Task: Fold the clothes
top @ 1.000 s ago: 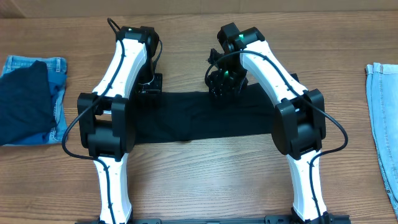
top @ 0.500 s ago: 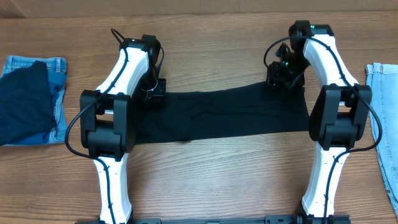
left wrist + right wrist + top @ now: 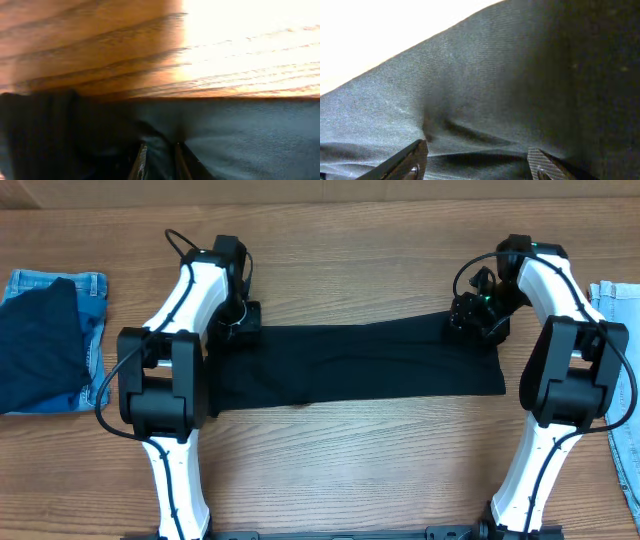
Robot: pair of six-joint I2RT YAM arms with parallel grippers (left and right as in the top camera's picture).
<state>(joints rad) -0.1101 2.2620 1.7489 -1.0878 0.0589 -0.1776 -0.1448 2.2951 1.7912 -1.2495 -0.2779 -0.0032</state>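
My left claw [image 3: 160,161] stood narrow. Its two fingers were close together, and a small ridge of the black garment [image 3: 360,365] was pinched between them. From this pinch a crease ran out over the cloth.

My right claw [image 3: 477,164] stood wide, with the two fingers well apart. The black cloth lay between and under them with a shallow pucker. This claw gripped nothing, and I could not tell whether its tips touched the cloth or hung just above it.

In the overhead view, the left claw was at the far left corner of the garment and the right claw at the far right corner. The garment lay flat on the wooden table [image 3: 330,260] as a long band between both arms. Its left end was partly hidden under my left arm [image 3: 195,285].

At the left edge of the table a dark navy garment [image 3: 40,345] lay on a light blue denim piece [image 3: 95,288], well apart from the black one. At the right edge lay a second denim piece [image 3: 622,380], beside my right arm [image 3: 560,290].
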